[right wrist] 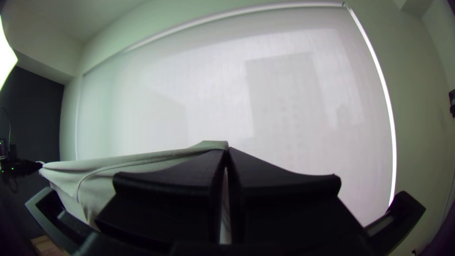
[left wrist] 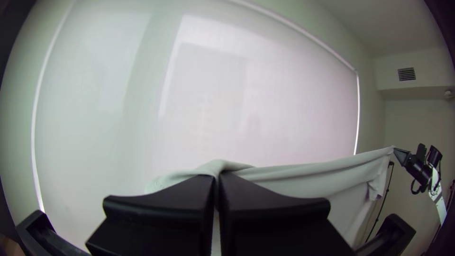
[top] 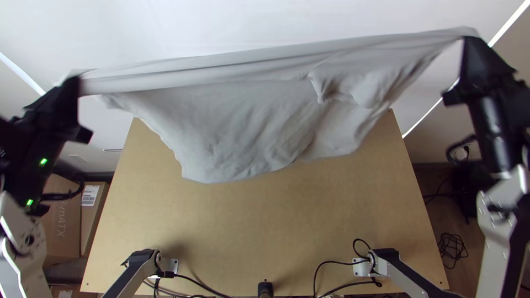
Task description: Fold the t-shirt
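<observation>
A light grey t-shirt (top: pixel 237 121) hangs stretched between the two grippers, its upper edge taut and its lower part draping in loose wrinkles above the table. My left gripper (top: pixel 74 88) is shut on the cloth's left end, high at the picture's left. Opposite it, my right gripper (top: pixel 468 47) pinches the right end, somewhat farther up the picture. In the left wrist view the left gripper (left wrist: pixel 216 178) has cloth (left wrist: pixel 308 173) between its closed fingers. The right wrist view has the right gripper (right wrist: pixel 227 151) closed on a corner of the shirt (right wrist: pixel 118 166).
Below the shirt lies the wooden table (top: pixel 265 221). Black cables (top: pixel 326 270) and the arms' bases are along its near edge. Cardboard boxes (top: pixel 62 221) stand on the floor at the left, and a coiled cable (top: pixel 452 248) lies at the right.
</observation>
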Motion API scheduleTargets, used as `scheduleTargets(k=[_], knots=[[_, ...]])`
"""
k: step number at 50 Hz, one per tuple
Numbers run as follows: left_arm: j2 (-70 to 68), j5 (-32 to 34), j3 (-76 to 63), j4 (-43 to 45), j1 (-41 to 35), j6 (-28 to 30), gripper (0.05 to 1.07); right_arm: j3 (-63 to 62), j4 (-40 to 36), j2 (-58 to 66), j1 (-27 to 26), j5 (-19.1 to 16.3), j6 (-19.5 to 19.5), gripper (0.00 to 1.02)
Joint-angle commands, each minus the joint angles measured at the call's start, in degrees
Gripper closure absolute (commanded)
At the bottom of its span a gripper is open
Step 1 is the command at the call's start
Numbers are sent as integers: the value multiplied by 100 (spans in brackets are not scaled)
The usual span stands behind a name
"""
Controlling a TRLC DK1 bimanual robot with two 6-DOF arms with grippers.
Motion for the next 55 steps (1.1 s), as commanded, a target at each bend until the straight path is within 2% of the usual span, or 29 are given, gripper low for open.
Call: scheduleTargets(k=[1, 6, 16, 23, 29, 38, 47, 55], knots=[[-503, -376, 123, 230, 373, 133, 105, -54, 58, -1020, 59, 481, 187, 100], [-846, -376, 35, 345, 478, 213, 105, -203, -355, -1627, 331, 472, 249, 100], [-1347, -464, 123, 336, 469, 72, 105, -106, -900, -2084, 340, 419, 424, 100], [-1443, -455, 140, -200, 320, -148, 105, -27, -1031, -2031, 349, 358, 618, 100], [-1549, -455, -396, -446, 188, -253, 105, -203, -1295, -1943, 349, 288, 864, 100], [-2173, -411, -2285, -481, 144, -271, 105, -1425, -1541, -2066, 384, 235, 890, 100], [-2568, -16, -4201, -903, 65, -455, 105, -3411, -1532, -2488, 490, 244, 873, 100], [-2428, 178, -5379, -473, 39, -517, 105, -4949, -1172, -2514, 481, 244, 873, 100]])
